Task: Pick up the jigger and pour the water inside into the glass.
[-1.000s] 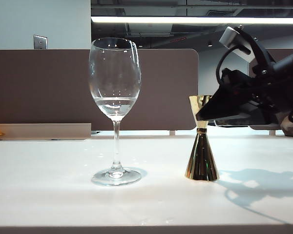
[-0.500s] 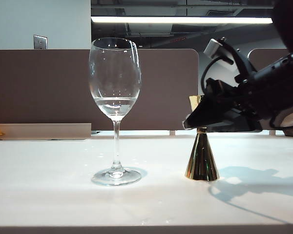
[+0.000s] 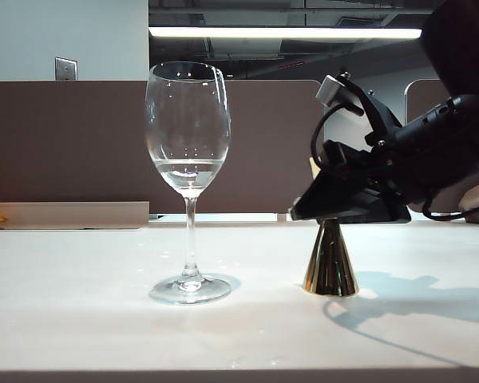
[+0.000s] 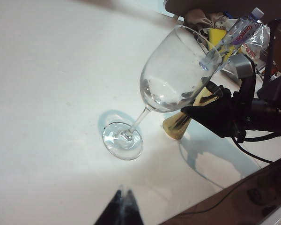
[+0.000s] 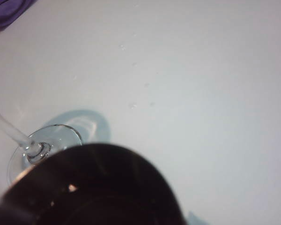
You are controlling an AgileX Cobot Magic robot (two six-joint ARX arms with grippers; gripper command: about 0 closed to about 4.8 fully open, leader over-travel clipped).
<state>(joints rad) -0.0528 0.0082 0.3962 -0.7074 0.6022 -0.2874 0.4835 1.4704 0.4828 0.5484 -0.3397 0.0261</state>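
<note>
Now the right claw sits at the waist of the jigger, which stands on the bench beside the glass; whether it pinches cannot be told; a firm pinch must precede lifting; the left claw hangs apart, tips together.

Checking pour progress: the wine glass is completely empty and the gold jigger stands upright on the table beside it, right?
Not quite. The exterior view shows the glass already holds a little water; the jigger does stand upright on the table beside it.
</note>
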